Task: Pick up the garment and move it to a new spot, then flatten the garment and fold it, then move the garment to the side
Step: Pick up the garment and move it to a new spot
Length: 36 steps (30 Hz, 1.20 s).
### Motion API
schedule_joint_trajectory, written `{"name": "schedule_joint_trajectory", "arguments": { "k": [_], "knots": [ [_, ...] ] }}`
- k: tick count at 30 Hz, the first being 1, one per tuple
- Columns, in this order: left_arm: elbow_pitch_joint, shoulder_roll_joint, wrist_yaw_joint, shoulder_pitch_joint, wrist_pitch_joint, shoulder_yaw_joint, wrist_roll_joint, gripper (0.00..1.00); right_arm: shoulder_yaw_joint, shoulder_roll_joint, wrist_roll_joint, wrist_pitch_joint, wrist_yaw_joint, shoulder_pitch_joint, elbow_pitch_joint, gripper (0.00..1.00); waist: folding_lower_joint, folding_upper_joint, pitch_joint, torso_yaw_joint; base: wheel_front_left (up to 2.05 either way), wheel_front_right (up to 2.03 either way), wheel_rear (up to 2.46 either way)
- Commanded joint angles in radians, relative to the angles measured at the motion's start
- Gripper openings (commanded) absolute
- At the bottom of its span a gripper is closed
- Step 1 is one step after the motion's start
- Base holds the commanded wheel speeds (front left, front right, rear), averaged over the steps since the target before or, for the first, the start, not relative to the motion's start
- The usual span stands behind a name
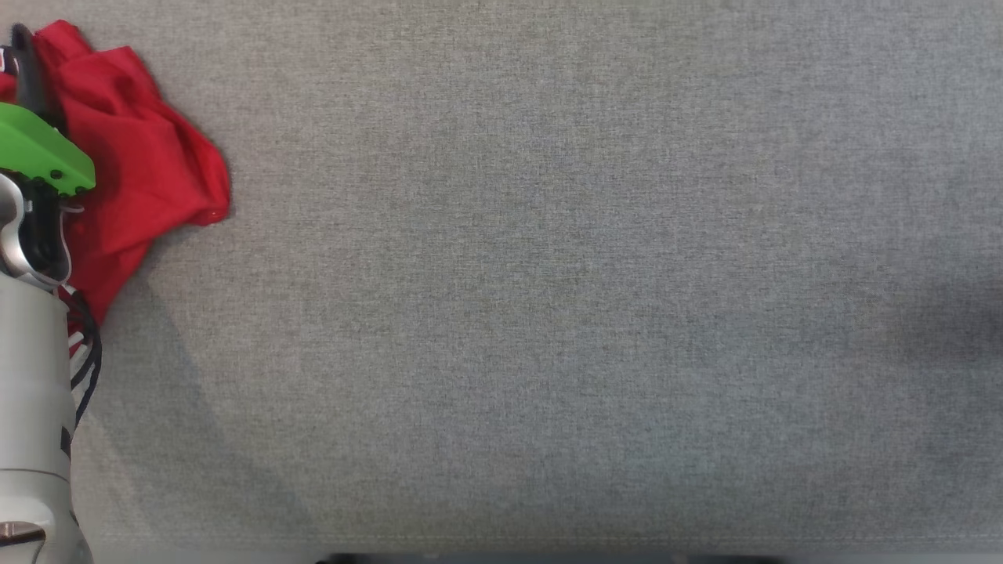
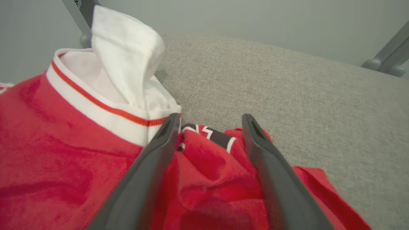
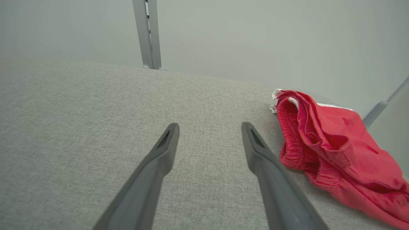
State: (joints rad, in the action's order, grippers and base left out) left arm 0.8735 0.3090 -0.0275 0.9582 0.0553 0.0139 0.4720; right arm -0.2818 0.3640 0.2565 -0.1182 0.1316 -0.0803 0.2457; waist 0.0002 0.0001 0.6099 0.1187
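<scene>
Count: two garments, one table, one left gripper, one right gripper.
Left garment: red crumpled heap at the table's far left edge — long axis near-to-far, white trim standing up.
Left gripper: fingers spread, a red fold between them.
Right gripper: fingers spread over bare cloth.
Room: wide bare grey surface to the heap's right.

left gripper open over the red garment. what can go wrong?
The left gripper straddles a bunched fold of the garment; closing may pinch several layers, so it lifts as a wad.
The white flap stands close beside the gripper and might snag.
In the head view the left arm hides part of the garment.
</scene>
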Motion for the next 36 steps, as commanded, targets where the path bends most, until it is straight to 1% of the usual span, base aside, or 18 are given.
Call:
{"name": "schedule_joint_trajectory", "arguments": {
  "k": [1, 5, 7, 8, 14, 23, 29, 32, 36],
  "knots": [
    [0.030, 0.009, 0.001, 0.027, -0.014, 0.000, -0.004, 1.00, 0.000, 0.002, 0.001, 0.002, -0.002, -0.009, 0.006, 1.00, -0.0002, -0.0001, 0.012, -0.012, 0.00, 0.00, 0.00],
    [0.136, 0.009, 0.009, 0.038, -0.095, -0.010, 0.004, 1.00, -0.001, 0.003, 0.001, 0.008, -0.002, -0.006, 0.008, 1.00, -0.0002, -0.0001, 0.007, -0.013, 0.00, 0.00, 0.00],
    [0.177, 0.007, -0.001, 0.050, -0.106, -0.015, 0.010, 0.25, 0.000, -0.001, 0.001, 0.010, -0.002, -0.007, 0.009, 1.00, -0.0002, -0.0001, 0.001, -0.010, 0.00, 0.00, 0.00],
    [0.188, 0.007, -0.006, 0.053, -0.102, -0.017, 0.011, 0.00, 0.004, -0.002, 0.001, 0.011, -0.002, -0.008, 0.009, 1.00, -0.0002, -0.0001, -0.002, -0.009, 0.00, 0.00, 0.00],
    [0.218, 0.025, -0.023, 0.068, -0.044, -0.026, 0.004, 0.00, 0.030, -0.014, 0.004, -0.001, -0.002, -0.016, -0.018, 1.00, -0.0002, -0.0001, -0.043, -0.010, 0.00, 0.00, 0.00],
    [0.207, 0.067, -0.045, 0.094, 0.079, -0.039, -0.014, 0.00, 0.077, -0.053, 0.012, -0.038, -0.002, -0.030, -0.096, 1.00, -0.0002, -0.0001, -0.142, -0.029, 0.00, 0.00, 0.00],
    [0.145, 0.083, -0.053, 0.132, 0.134, -0.074, -0.042, 0.00, 0.109, -0.089, 0.017, -0.078, -0.002, -0.033, -0.182, 1.00, -0.0002, -0.0001, -0.215, -0.058, 0.00, 0.00, 0.00],
    [0.096, 0.074, -0.056, 0.160, 0.127, -0.100, -0.061, 0.00, 0.116, -0.103, 0.019, -0.096, -0.002, -0.037, -0.219, 1.00, -0.0002, -0.0001, -0.243, -0.079, 0.00, 0.00, 0.00],
    [0.003, 0.057, -0.057, 0.192, 0.106, -0.139, -0.087, 0.00, 0.130, -0.127, 0.021, -0.116, -0.002, -0.041, -0.266, 1.00, -0.0002, -0.0001, -0.281, -0.124, 0.00, 0.00, 0.00]
  ]
}}
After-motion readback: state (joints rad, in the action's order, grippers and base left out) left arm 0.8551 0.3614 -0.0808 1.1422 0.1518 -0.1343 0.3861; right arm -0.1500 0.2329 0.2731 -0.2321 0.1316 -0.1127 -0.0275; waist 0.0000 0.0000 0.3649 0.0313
